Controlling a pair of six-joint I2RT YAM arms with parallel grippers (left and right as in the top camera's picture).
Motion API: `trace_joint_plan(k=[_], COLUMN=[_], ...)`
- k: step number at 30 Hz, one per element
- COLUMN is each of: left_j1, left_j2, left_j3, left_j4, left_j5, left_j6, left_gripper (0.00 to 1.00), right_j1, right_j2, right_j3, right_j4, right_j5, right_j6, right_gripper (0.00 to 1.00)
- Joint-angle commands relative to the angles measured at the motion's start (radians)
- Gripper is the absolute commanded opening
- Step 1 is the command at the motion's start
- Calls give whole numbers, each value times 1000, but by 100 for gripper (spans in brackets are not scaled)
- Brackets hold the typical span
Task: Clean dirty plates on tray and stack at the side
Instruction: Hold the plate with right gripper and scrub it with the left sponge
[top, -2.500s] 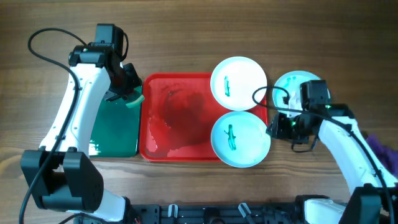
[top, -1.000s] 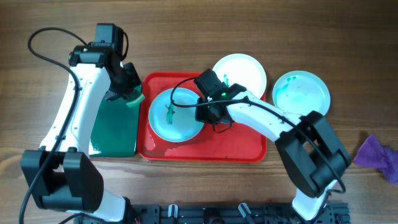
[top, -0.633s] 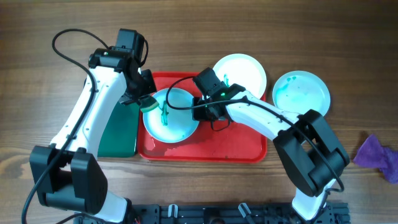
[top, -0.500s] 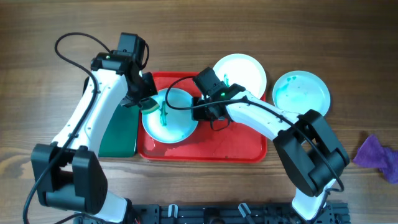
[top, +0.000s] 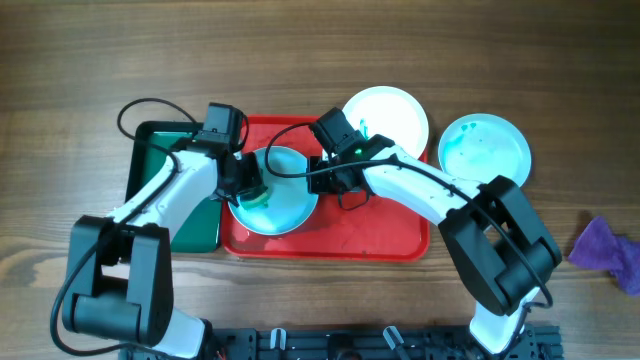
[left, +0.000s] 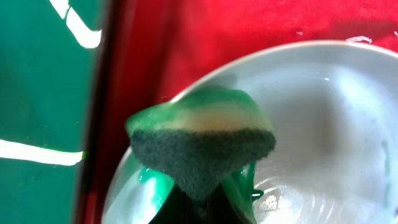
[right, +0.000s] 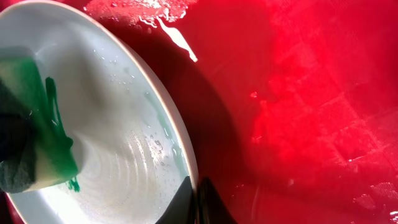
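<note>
Both arms bend inward, the left gripper (top: 247, 185) and right gripper (top: 322, 173) each clamped closed, close together.

Red tray (top: 370, 225) lies mid-frame, wet, long side L-R. 1st plate (top: 290, 195), white, wet w/ green smears, sits in tray's left part; 2nd plate (top: 390, 115) overlaps tray's upper-right corner. 3rd plate (top: 485, 150), smeared green, lies off tray at upper right.

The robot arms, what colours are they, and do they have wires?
Both arms have smooth white shells on the long parts and chunky black joints and wrists. The left arm has a thin black cable looping out near its wrist. The right arm has a black cable too, plus a tiny green light by its wrist.
</note>
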Motion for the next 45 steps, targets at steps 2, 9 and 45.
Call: trace_joint_plan(k=[2, 9, 45], left_j1=[-120, -94, -70], left_j2=[4, 4, 4], left_j3=[-37, -37, -37], left_j4=[3, 113, -183], left_j5=[240, -116, -67], left_j6=[210, 23, -3], left_gripper=[4, 4, 4], right_j1=[5, 5, 4], right_j2=[15, 15, 15], right_j3=[16, 16, 16], right_j4=[13, 13, 13], right_j5=[-27, -29, -37], right_j6=[-13, -13, -13], right_gripper=[4, 4, 4])
